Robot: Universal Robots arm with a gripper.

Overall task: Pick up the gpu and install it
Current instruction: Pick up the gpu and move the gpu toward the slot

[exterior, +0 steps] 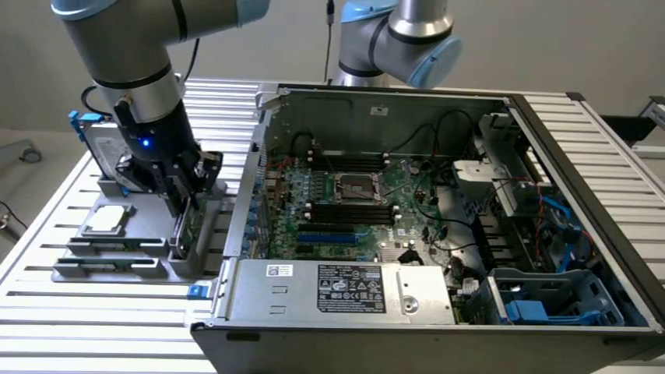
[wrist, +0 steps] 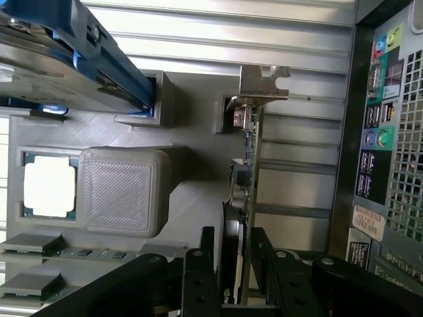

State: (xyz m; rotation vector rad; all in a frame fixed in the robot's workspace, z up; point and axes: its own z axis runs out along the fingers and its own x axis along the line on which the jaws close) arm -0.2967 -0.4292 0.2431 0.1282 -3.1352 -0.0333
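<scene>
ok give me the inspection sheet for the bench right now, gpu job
surface: slatted metal table carrying a grey parts holder beside the open computer case
job's things: gpu standing on edge in a slot of the holder, its silver bracket at the end away from the tool; not yet in the case
clutter: hard drive with blue rails, cpu and memory modules, all in the holder
tool: tool open, one finger on either side of the gpu
cables: blue cables inside the case; black cable along the arm
surroundings: second robot arm behind the case
</scene>
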